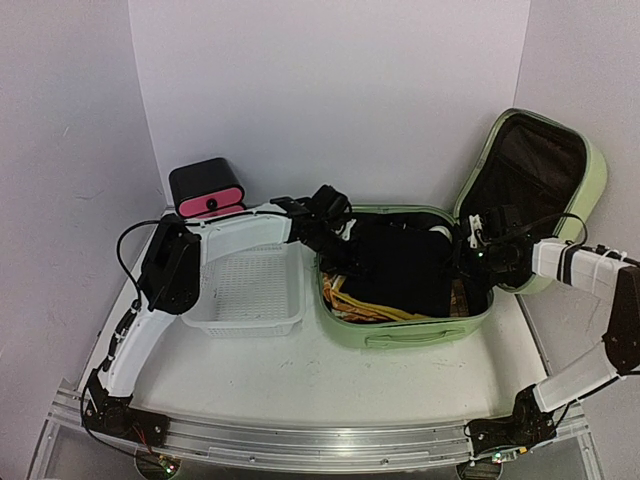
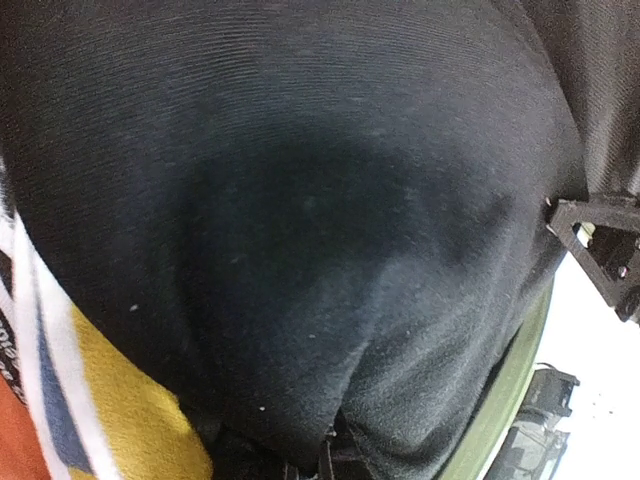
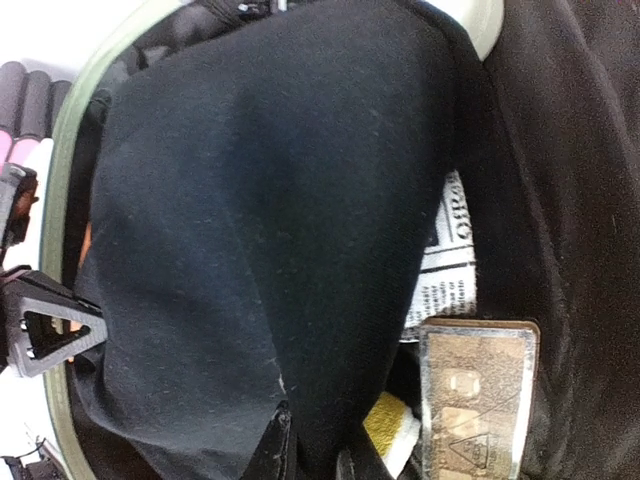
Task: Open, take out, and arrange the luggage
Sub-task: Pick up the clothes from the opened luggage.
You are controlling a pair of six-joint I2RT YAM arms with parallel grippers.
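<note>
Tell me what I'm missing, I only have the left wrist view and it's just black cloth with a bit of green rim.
Observer: From the top view, that cloth is a black garment lying across the open luggage, and your left gripper is at its left end.
Operator: Where's the other arm?
Observer: The right gripper is pinched on the right end of the same garment, just below the raised lid.
Operator: Anything beside the case to put it in?
Observer: A white basket sits on the table just left of the luggage, with a small black box with a pink front behind it.
</note>
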